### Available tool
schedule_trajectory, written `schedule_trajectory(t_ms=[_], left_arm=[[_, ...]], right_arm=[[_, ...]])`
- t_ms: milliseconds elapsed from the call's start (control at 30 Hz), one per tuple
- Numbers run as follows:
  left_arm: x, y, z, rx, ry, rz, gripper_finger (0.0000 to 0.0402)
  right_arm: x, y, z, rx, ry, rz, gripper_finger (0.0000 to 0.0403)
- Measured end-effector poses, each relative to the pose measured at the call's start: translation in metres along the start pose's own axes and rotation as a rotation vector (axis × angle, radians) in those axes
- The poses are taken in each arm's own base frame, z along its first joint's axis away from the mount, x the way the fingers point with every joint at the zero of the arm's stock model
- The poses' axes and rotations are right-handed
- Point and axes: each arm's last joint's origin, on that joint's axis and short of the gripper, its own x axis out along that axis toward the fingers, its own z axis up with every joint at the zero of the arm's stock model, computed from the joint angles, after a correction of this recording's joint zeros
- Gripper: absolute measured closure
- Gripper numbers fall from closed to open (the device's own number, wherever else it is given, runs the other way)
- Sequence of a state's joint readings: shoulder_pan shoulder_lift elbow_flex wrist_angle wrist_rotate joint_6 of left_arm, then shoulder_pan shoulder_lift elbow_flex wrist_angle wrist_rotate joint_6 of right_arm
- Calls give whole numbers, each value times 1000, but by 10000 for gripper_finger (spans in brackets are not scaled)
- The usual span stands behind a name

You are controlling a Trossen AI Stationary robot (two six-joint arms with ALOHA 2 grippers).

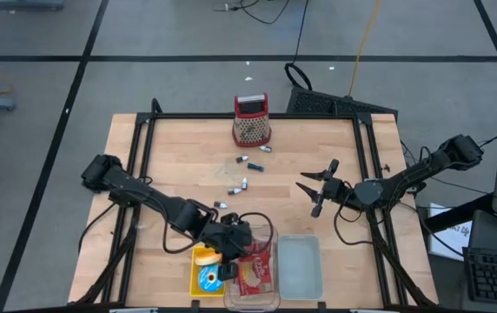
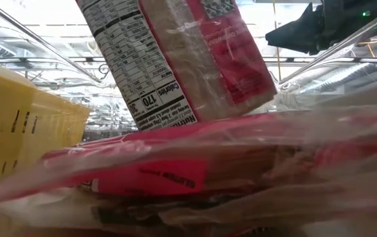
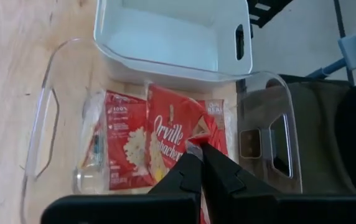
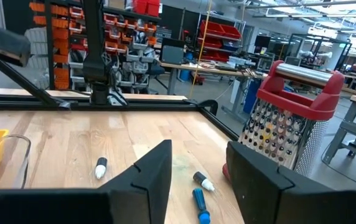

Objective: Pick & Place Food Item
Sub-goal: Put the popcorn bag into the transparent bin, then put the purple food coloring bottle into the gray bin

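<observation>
- Wooden counter (image 1: pixel 188 165) from above: I see my left gripper (image 1: pixel 231 239) over the clear bin (image 1: pixel 270 233) at the near edge, between the yellow bin (image 1: pixel 198 278) and the white bin (image 1: pixel 301 268). My right gripper (image 1: pixel 314 193) hovers, jaws apart and empty, near the grater (image 1: pixel 251 120).
- Low view: a popcorn packet (image 2: pixel 175 59) hangs tilted above red packets lying in the bin.
- Left wrist: jaws pinched shut on the popcorn packet's (image 3: pixel 175 140) edge, over the clear bin (image 3: pixel 41 124).
- Right wrist: parted fingers (image 4: pixel 150 171), markers (image 4: pixel 200 202) on the wood, grater (image 4: pixel 293 112) beside them.

Red popcorn packet (image 3: pixel 165 134); yellow bin (image 1: pixel 207 269); red grater (image 1: pixel 251 120)
</observation>
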State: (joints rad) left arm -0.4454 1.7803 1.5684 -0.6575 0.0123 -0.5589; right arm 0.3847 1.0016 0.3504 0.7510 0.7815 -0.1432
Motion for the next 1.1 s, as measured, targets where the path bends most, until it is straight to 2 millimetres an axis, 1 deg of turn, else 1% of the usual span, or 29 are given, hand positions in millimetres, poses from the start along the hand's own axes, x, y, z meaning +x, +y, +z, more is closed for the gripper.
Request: schedule_trajectory(t_ms=[267,433,700,867,1000,1100], left_arm=[[10,-4,4,4,-7,-98,399],[18,-5,1,8,27,-129,394],[45,-3,-3,7,63,-146,398],[59,0,-7,10,95,-132,378],[60,-1,-5,7,85,-155,353],[60,-4,-3,10,61,-186,323]], right_arm=[[0,0,-1,-11,12,2,263],[0,0,-3,-22,23,4,264],[0,0,-3,-22,22,4,264],[0,0,-3,-21,22,4,264],[0,0,-3,-21,22,4,264],[0,0,-3,-21,22,4,264]])
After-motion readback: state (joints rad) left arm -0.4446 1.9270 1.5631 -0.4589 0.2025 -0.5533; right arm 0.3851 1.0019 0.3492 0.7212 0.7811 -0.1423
